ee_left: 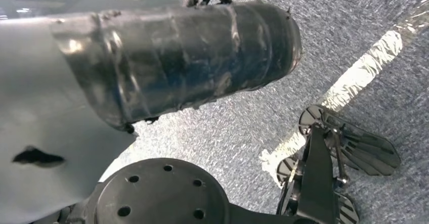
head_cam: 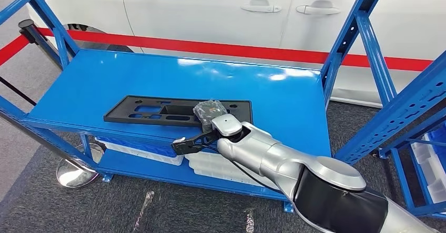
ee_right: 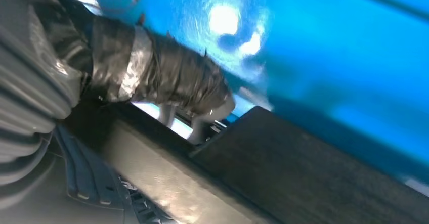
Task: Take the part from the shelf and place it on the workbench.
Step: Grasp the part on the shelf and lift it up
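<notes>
Right hand (head_cam: pixel 209 113) clamped on black part (head_cam: pixel 158 111) at shelf (head_cam: pixel 284 93) 6 o'clock edge; thumb (ee_right: pixel 167 80) seen close in wrist view. Left hand (ee_left: pixel 177 57) fingers: open, empty.

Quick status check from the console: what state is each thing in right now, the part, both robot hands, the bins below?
Black part: lying flat on the blue shelf top, near its front edge.
Right robot hand: on the part's right end, thumb over its edge; grip looks closed on it.
Left robot hand: hanging over the floor, holding nothing visible; fingers spread open.
White bins: sitting on the lower shelf.
</notes>
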